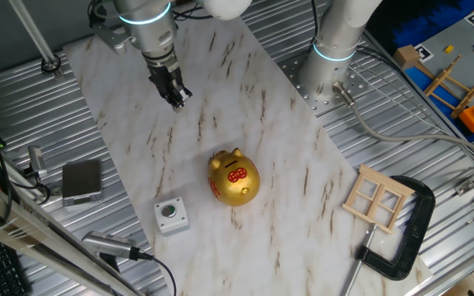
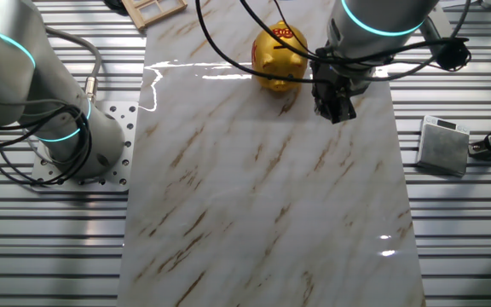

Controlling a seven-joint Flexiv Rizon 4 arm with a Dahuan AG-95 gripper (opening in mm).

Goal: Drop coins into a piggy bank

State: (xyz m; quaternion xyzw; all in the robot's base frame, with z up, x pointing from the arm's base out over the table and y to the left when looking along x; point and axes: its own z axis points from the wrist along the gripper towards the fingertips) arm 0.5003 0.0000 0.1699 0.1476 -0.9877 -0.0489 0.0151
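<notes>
- The piggy bank (image 1: 234,178) (image 2: 280,57) is being seen standing well apart from the gripper (image 1: 178,100) (image 2: 334,109), on the marble board (image 1: 245,107).
- Jaw state cannot be determined.

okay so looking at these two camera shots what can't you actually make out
- Gripper: fingertips dark and small in both views; open or shut unclear, and no coin is discernible.
- Piggy bank slot: too small in one fixed view; crossed by cables in the other.
- Grey button box: outside the other view.
</notes>
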